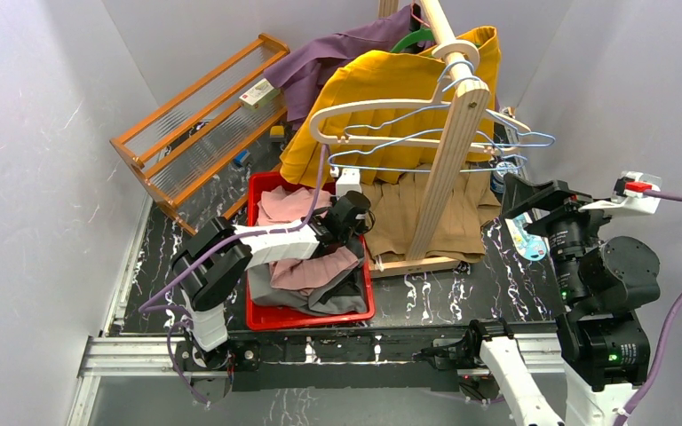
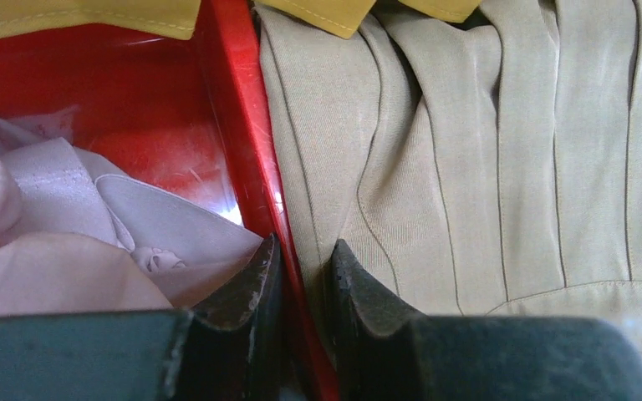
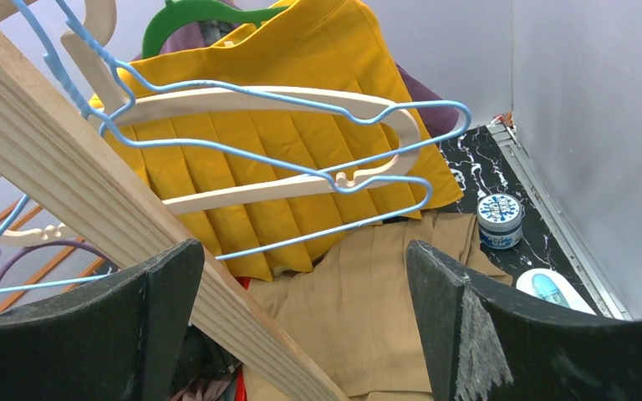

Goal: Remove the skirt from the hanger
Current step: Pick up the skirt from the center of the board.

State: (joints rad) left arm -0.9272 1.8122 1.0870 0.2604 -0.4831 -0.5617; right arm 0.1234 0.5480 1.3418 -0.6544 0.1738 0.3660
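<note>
A tan pleated skirt [image 1: 462, 213] lies crumpled on the table under the wooden rack, its left edge against the red bin [image 1: 262, 315]. My left gripper [image 1: 360, 213] is at that edge. In the left wrist view its jaws [image 2: 301, 246] pinch the bin's red wall [image 2: 242, 125] together with a fold of the tan skirt [image 2: 485, 167]. A yellow skirt [image 1: 382, 84] hangs at the back by a green hanger [image 1: 411, 39]. My right gripper [image 3: 303, 244] is raised and wide open, nothing between its fingers, facing the tan skirt [image 3: 376, 309] and the yellow skirt [image 3: 301, 142].
A slanted wooden rack post [image 1: 448, 151] carries an empty white hanger [image 1: 364, 108] and blue wire hangers [image 1: 462, 169]. The bin holds pink and grey clothes [image 1: 306, 271]. A purple garment [image 1: 329, 53] hangs behind, a wooden shelf [image 1: 195, 115] leans at left, and a small tin [image 3: 500, 219] sits at right.
</note>
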